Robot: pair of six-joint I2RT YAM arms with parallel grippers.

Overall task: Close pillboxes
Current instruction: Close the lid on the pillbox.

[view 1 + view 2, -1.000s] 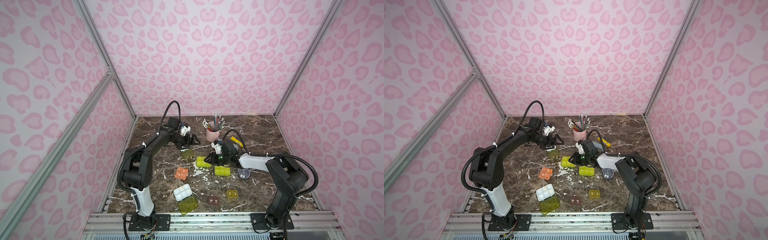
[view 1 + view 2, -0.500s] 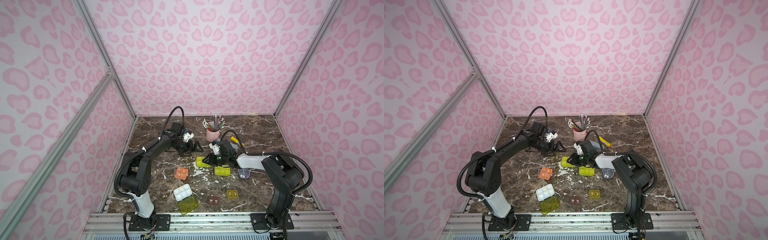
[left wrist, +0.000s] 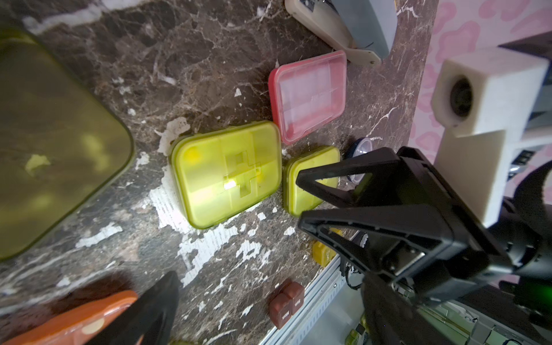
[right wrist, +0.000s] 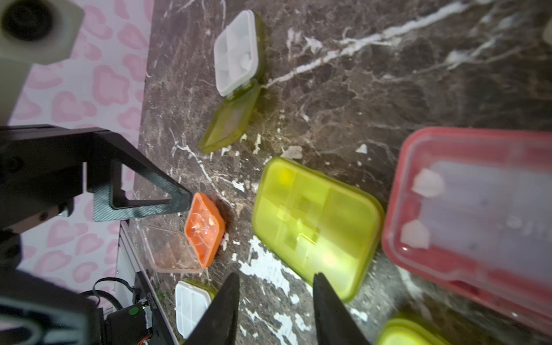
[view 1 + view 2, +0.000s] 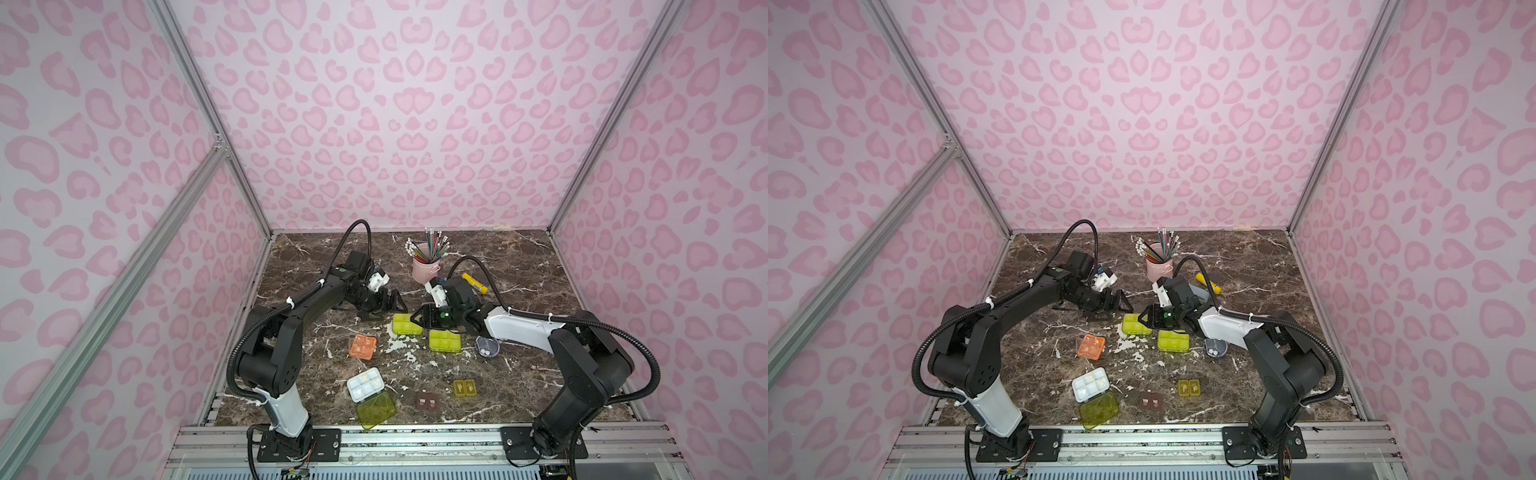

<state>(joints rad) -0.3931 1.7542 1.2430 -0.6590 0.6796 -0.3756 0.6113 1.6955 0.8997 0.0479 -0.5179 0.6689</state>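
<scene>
- White pillbox (image 4: 236, 50), lid (image 4: 230, 119) open, lies ahead of right fingers (image 4: 221, 313), parted, empty.
- Left fingers (image 4: 155, 176) spread wide, empty.
- Likely light, skiddy; push lid's free edge.

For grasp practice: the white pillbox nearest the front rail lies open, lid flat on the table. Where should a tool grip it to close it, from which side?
Probably the free edge of the yellow-green lid, opposite its hinge on the white tray. Come low from the front rail: the lid lies flat, so that edge lifts and swings over the tray.
</scene>
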